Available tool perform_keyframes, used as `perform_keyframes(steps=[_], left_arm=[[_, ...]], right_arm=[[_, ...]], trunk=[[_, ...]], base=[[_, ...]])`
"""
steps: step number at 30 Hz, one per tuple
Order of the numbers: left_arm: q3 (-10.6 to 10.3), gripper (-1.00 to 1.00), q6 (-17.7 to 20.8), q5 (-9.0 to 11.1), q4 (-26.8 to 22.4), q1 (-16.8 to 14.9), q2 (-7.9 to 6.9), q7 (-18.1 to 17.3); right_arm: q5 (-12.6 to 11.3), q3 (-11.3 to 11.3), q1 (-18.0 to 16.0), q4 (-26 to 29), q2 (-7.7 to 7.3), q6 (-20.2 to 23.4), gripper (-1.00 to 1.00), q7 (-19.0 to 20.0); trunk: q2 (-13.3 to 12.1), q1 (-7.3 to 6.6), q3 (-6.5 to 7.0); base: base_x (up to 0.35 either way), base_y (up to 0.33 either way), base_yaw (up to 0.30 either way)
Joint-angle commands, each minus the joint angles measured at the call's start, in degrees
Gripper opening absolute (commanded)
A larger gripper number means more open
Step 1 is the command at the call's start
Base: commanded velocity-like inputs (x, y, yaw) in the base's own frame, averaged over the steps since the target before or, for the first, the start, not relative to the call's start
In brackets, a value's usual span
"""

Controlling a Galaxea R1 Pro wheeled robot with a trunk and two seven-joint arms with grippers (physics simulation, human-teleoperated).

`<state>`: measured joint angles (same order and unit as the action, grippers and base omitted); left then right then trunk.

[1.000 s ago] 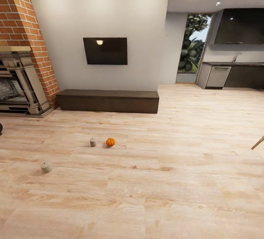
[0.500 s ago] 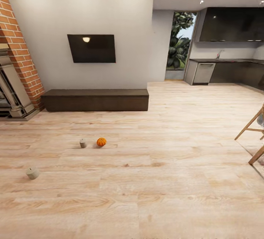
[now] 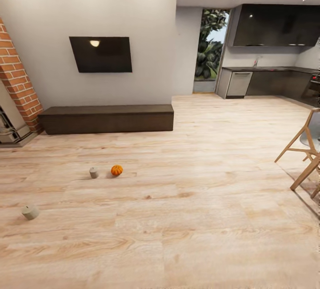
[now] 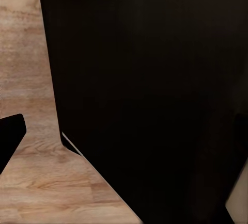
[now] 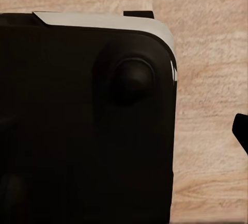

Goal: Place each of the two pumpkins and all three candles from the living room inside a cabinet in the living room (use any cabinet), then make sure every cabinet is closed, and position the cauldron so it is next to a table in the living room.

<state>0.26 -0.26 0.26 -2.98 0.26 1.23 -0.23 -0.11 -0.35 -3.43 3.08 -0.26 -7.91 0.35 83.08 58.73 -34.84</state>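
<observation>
The floor [image 3: 200,200] was pale wood plank with a strong grain, broad and bare across the room. On it sat one small orange ribbed pumpkin [image 3: 116,170], round and squat, and just beside it, to its left, a short grey-beige cylindrical candle [image 3: 94,172] standing upright. A second candle [image 3: 30,212] of the same dull colour stood well apart, nearer the camera and further left, also upright.

Behind them, against the plain grey wall, ran the cabinet [image 3: 106,118] — long, low, dark-brown wood with flat handle-less fronts, all shut, so nothing of its inside showed. A black TV [image 3: 101,54] hung above it, and red brick of the fireplace [image 3: 17,80] rose at the left. Light wooden chair legs [image 3: 302,156] splayed at the right edge.

Both wrist views showed dark, smooth robot housing over the planks; neither claw's opening could be told, nor how far the pumpkin lay from either.
</observation>
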Motion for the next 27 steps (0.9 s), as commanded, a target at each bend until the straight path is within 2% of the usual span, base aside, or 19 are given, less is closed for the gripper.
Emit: perform_keyframes(steps=[1,27], left_arm=[[0.0,1.00,0.0,0.0,0.0,0.0,0.00,0.0],[0.0,1.00,0.0,0.0,0.0,0.0,0.00,0.0]], right_arm=[[0.0,0.0,0.0,0.0,0.00,0.0,1.00,0.0],[-0.1,0.0,0.0,0.0,0.00,0.0,1.00,-0.1]], trunk=[[0.0,0.00,-0.09],[0.0,0.00,-2.41]], base=[[0.000,0.000,-0.105],[0.000,0.000,-0.105]])
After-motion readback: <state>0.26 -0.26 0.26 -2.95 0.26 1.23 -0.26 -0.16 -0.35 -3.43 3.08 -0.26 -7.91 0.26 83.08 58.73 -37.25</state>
